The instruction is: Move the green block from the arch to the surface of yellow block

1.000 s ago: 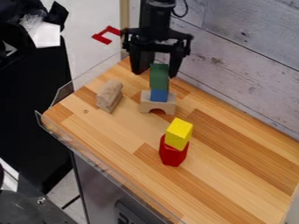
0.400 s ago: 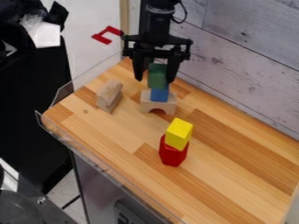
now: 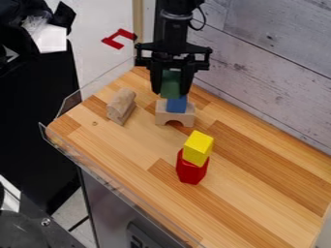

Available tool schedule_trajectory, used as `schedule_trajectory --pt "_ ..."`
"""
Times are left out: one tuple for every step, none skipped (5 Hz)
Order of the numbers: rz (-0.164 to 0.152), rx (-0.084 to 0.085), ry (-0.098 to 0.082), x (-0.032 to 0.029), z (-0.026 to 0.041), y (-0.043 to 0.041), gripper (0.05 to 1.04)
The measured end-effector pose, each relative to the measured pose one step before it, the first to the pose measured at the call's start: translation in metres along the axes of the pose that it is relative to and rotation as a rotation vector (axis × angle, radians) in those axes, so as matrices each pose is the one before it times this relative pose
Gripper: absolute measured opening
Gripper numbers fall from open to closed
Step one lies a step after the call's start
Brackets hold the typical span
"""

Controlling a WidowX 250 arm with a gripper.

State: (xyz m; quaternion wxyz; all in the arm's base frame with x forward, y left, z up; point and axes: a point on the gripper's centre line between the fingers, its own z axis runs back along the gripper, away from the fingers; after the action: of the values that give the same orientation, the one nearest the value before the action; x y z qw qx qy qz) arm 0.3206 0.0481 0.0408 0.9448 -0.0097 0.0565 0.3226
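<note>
Pale planks [image 3: 271, 58] behind the tabletop [image 3: 259, 169], and near its far corner the gripper [image 3: 171, 91] has the green block [image 3: 171, 83] pinched both sides, atop the blue block [image 3: 176, 105] on the arch [image 3: 188, 118], probably to lift it straight up for the yellow block [image 3: 198, 145]

The gripper [image 3: 170, 92] is showing black, the green block [image 3: 171, 83] a dark shade. The lower block [image 3: 176, 105] is showing blue, the arch [image 3: 185, 117] a pale beige. One cube [image 3: 198, 146] is showing bright yellow, the block under it [image 3: 191, 172] red. The counter [image 3: 259, 179] is bearing honey and brown stripes, the wall planks [image 3: 259, 63] dark knots on grey-white.
</note>
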Motion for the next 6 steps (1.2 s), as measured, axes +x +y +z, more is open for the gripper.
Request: schedule_trajectory --pt "-0.0032 -0.0161 -0.0040 -0.00282 0.00227 -0.00023 0.555" --pt "-0.0768 -0.0625 -0.0637 -0.00648 0.02836 -0.00612 0.555" --pt "-0.2182 -0.0168 -0.0375 -0.01386 0.02227 -0.01811 0.555" --pt "-0.2318 0.0353 0.0256 -0.02362 0.00065 -0.02122 0.555" --pt "-0.0592 0.0116 0.0774 -0.01904 -0.01258 -0.00586 0.555" --pt "-0.0306 0.0075 0.0439 -0.01753 -0.00596 -0.00657 0.555"
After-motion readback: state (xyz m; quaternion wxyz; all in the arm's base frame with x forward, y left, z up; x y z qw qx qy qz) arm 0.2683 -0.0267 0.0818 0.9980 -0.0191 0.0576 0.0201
